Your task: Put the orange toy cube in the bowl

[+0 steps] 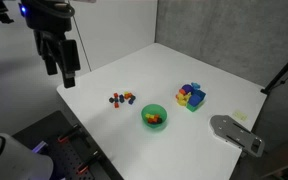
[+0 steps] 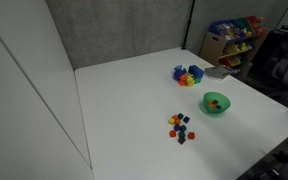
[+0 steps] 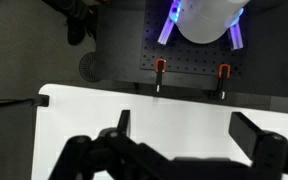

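The green bowl [image 1: 154,116] stands on the white table and also shows in an exterior view [image 2: 216,103]; small coloured pieces, orange and red, lie inside it. A cluster of tiny blocks [image 1: 121,99] lies beside it, with an orange cube [image 1: 130,96] at its edge; the cluster also shows in an exterior view [image 2: 179,127]. My gripper [image 1: 62,70] hangs high above the table's edge near my base, well away from the blocks and bowl. In the wrist view its fingers [image 3: 182,130] are spread wide over bare table with nothing between them.
A pile of colourful blocks [image 1: 191,96] stands near the bowl and shows in an exterior view [image 2: 187,74]. A grey metal plate [image 1: 234,133] lies at a table corner. A shelf with toys [image 2: 232,38] stands beyond the table.
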Tool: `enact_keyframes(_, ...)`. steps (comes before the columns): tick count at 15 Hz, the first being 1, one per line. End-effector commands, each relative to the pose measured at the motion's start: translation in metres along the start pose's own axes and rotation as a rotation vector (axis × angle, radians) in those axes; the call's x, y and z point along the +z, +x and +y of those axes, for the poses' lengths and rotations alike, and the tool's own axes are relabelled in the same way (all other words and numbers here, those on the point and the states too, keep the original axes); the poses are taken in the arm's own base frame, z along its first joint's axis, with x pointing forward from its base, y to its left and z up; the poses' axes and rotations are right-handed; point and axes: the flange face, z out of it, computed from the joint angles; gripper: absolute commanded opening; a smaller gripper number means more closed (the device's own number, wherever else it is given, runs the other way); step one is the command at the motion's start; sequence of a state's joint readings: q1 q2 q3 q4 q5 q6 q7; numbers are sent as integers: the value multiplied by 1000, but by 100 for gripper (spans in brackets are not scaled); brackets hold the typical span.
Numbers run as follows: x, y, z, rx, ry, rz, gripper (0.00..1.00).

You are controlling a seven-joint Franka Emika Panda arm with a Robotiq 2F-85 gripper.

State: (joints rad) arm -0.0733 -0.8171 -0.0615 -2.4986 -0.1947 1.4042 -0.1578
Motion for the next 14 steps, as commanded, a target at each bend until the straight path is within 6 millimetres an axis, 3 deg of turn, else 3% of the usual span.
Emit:
enact_keyframes(1,0,0,0,0,0,0,100)
enact_keyframes(7,2,3,-1,-2,-6,2,100)
enact_keyframes(14,27,46,-19,-30,-23,46,100)
